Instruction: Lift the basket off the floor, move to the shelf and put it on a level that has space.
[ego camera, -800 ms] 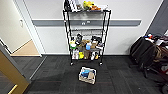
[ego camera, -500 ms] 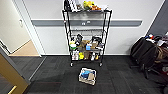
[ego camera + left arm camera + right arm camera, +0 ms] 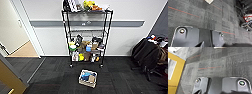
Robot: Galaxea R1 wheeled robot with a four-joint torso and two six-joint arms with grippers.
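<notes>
The basket (image 3: pixel 88 78), small, beige and woven, with blue cloth and a brown packet inside, stands on the dark grey carpet floor (image 3: pixel 55 75) just in front of the shelf (image 3: pixel 108 37). That shelf is a tall black wire rack against the white wall. Its level (image 3: pixel 87 31) second from the top is bare. Books and plush toys crowd the top tier, and the lower tiers are cluttered. A corner of the basket (image 3: pixel 209 1) shows far off in the left wrist view, and its edge (image 3: pixel 219 47) in the right wrist view. Both wrists hang over carpet, well short of the basket.
A yellow door (image 3: pixel 10 80) stands open at the near left, also seen as the yellow door (image 3: pixel 175 73). Beyond it is a doorway to tan wooden flooring (image 3: pixel 23 51). Dark chairs draped with clothes and bags (image 3: pixel 152 55) stand at the right.
The basket sits slightly lower in the head view, as if the camera has drawn a little nearer. Nothing in the scene has moved.
</notes>
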